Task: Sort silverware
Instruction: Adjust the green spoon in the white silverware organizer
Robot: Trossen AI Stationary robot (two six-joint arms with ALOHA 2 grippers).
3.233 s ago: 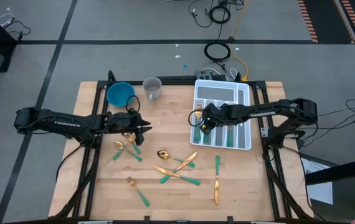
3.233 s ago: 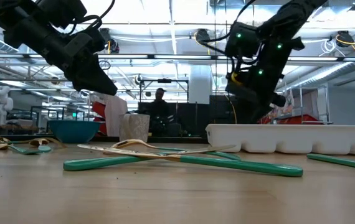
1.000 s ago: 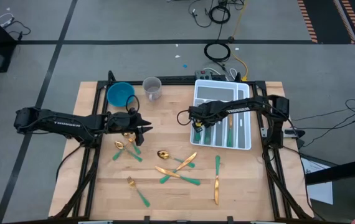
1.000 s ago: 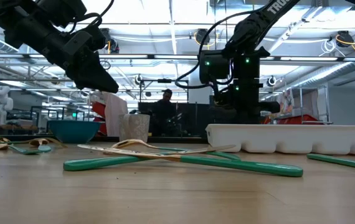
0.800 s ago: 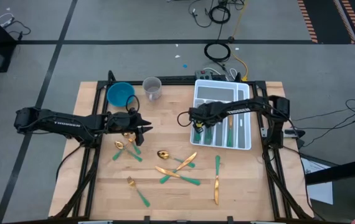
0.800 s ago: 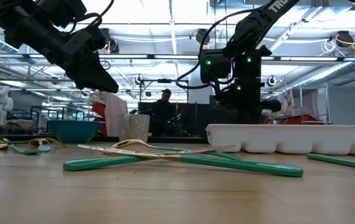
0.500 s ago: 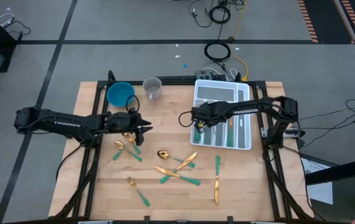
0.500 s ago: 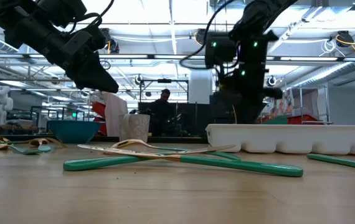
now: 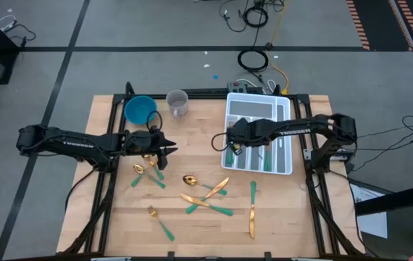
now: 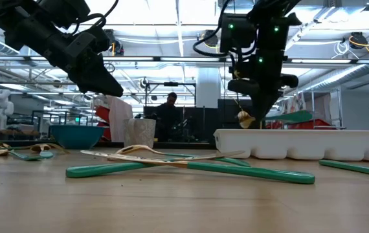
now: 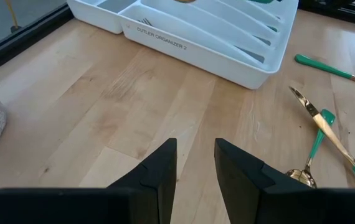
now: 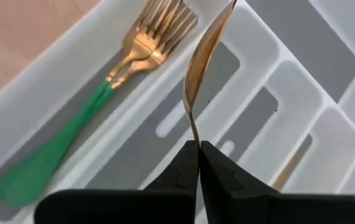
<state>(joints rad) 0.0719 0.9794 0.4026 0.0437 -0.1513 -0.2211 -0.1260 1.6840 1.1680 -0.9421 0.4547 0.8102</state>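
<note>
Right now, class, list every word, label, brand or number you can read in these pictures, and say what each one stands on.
"CUTLERY ORGANIZER 2", roughly; the raised letters are faint: on the white organizer tray's outer wall, left wrist view.
White lettering along each arm, left arm and right arm, high view: too small to read.
Nothing else is readable.

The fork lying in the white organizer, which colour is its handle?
Green, with a gold head. The fork shows best in the right wrist view, lying in the organizer.
</note>
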